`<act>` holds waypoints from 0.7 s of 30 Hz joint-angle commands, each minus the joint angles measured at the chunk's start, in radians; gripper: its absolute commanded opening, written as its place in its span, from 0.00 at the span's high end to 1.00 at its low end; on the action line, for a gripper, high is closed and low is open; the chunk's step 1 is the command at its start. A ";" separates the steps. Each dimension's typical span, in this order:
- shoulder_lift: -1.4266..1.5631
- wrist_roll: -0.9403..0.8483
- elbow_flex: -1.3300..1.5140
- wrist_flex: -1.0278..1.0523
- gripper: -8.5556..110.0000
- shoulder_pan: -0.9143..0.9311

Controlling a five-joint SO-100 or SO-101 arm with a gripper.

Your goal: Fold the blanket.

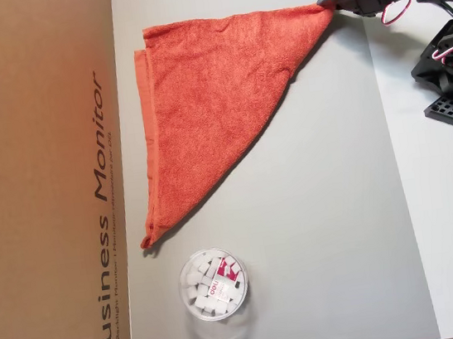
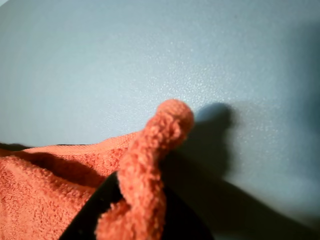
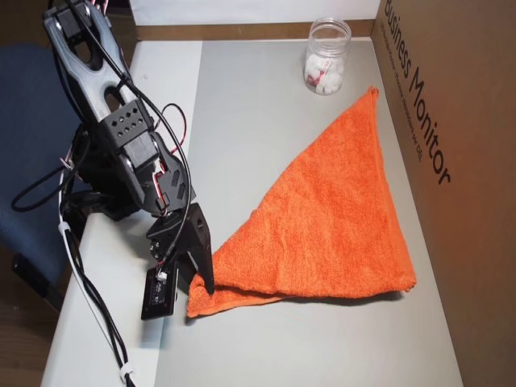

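In an overhead view: blanket (image 1: 218, 104) spread as a triangle across the upper middle of the frame, on the grey mat (image 1: 335, 230) covering the surface. Already folded once along a diagonal, with two layers showing at the left edge. One long tip reaching down to lower left, near a clear plastic jar (image 1: 213, 286) of white pieces; the other tip stretched to the upper right, meeting the hand (image 1: 328, 3). Cardboard box (image 1: 46, 193) marked "Business Monitor" filling the left side.

In the wrist view: terry corner of the blanket (image 2: 150, 170) rolled into a nub and sitting across a dark finger (image 2: 95, 210) at the bottom centre. Looks pinched, though the second finger stays hidden, so the exact gap cannot be told. Grey mat (image 2: 150, 60) behind, shadow to the right.

In the other overhead view: hand (image 3: 197, 284) at lower left, tips down on the near corner of the blanket (image 3: 330, 234), apparently closed on that corner. Triangle running up to the jar (image 3: 326, 56) at the top, open edge along the bottom.

Judged step: second fold in hand, corner just gripped or about to be lifted. Next move likely calls for raising the corner clear of the mat, carrying it across to the opposite tip, keeping the layers together, then releasing flat. Risk: thin pinch slipping off the thick terry.
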 commanded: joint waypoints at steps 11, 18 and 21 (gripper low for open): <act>0.044 -0.279 -0.003 0.141 0.93 0.124; 0.046 -0.394 -0.040 0.218 0.93 0.261; 0.046 -0.399 -0.084 0.218 0.93 0.279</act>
